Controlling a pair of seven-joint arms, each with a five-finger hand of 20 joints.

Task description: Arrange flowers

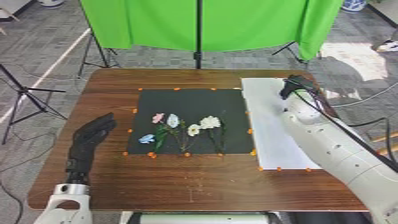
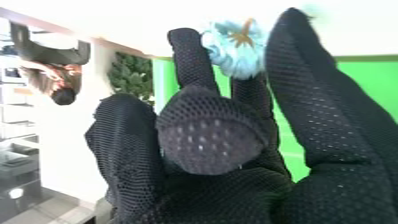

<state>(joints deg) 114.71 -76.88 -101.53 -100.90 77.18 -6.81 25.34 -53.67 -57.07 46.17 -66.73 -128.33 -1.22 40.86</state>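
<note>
Blue flower [image 2: 233,57] pinched in fingers of right hand [image 1: 290,86], wrist view, left hand [image 1: 84,142] relaxed, head view

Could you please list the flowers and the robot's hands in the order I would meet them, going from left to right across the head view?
Left hand, blue flower, pink flower, pale narrow flower, small white flower, larger cream flower, right hand.

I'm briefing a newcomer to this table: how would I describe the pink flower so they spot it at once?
On the brown table, find the black mat left of the white sheet. Toward the mat's left side, the pink flower lies beside a long pale bloom, farther from the robot than the light blue flower. Its pink colour sets it apart.
</note>
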